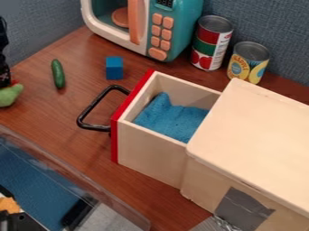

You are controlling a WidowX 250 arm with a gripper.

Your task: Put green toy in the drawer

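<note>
On brown wood table [45, 115], I see cucumber [58, 74], blue block [114, 68] near it, toy microwave [184, 27], two cans [210, 45] just beside it, wooden box [256, 131] with open drawer [147, 155].

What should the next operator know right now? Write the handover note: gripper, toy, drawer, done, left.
Gripper: at the left edge, right above the green toy; whether it has a grip, I can't tell.
Green toy: left edge, outside the drawer.
Drawer: pulled open, blue cloth inside.
Done: drawer is open; toy not in it.
Left: get the toy over to the drawer and set it inside, probably on the cloth, passing the cucumber and blue block.
</note>
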